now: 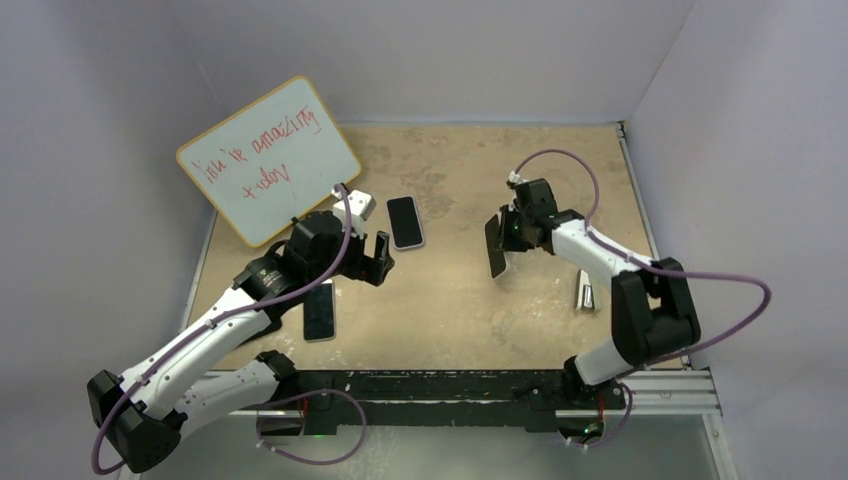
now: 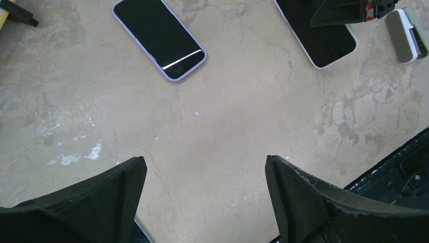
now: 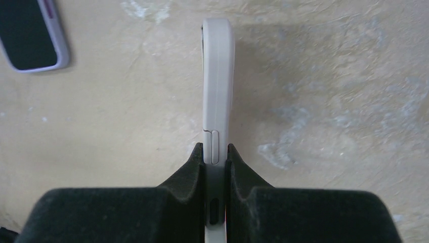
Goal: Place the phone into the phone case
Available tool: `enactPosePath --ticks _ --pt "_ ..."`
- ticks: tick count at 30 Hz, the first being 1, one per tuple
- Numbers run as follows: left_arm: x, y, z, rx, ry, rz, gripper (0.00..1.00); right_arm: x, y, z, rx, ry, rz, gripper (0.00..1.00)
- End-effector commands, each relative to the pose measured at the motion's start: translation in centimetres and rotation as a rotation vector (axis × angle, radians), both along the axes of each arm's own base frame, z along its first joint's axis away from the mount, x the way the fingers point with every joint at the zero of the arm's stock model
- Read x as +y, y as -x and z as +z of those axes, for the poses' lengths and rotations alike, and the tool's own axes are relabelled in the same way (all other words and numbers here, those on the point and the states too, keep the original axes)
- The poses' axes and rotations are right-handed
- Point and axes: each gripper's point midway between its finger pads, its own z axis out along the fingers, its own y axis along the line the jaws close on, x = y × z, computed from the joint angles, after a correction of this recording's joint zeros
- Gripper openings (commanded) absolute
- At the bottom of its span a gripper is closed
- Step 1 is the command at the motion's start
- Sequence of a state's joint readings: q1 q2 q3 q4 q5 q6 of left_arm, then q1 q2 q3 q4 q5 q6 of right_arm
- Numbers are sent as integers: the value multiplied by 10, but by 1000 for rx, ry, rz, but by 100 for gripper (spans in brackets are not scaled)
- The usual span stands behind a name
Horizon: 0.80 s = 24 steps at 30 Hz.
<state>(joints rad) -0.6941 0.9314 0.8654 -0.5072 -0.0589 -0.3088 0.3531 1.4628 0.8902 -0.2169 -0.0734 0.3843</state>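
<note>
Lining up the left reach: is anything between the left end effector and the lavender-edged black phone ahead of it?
Nothing visible does. Only beige tabletop lies between the open left end effector and the lavender-edged black phone.

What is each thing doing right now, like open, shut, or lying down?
left gripper: open, empty.
right gripper: shut on a white-edged black phone.
held white-edged phone: pinched edgewise between the fingers.
lilac phone: lying flat, screen up and dark.
other white-edged phone: lying flat, screen dark.
whiteboard: has red writing.
</note>
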Motion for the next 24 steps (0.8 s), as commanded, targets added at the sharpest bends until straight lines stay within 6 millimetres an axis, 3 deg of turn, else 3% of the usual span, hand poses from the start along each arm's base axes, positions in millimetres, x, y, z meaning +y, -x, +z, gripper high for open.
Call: enactPosePath --ticks 1,5,11,14,20,24 --pt "10 -4 2 -36 -33 24 91 -13 -25 5 21 17 71 0" --pt "6 -3 0 -25 -35 2 91 -21 -39 -10 101 2 85 9" --pt "7 -2 -2 -22 -35 7 92 -36 -48 -33 197 25 68 32" --pt "8 -3 -5 -12 -41 18 92 -39 -53 -33 195 26 40 43" --pt "14 -7 -23 63 -88 90 96 -50 -62 -29 178 82 -22 48" --pt "21 -12 -30 100 -116 167 100 -57 -64 -20 163 110 -55 62"
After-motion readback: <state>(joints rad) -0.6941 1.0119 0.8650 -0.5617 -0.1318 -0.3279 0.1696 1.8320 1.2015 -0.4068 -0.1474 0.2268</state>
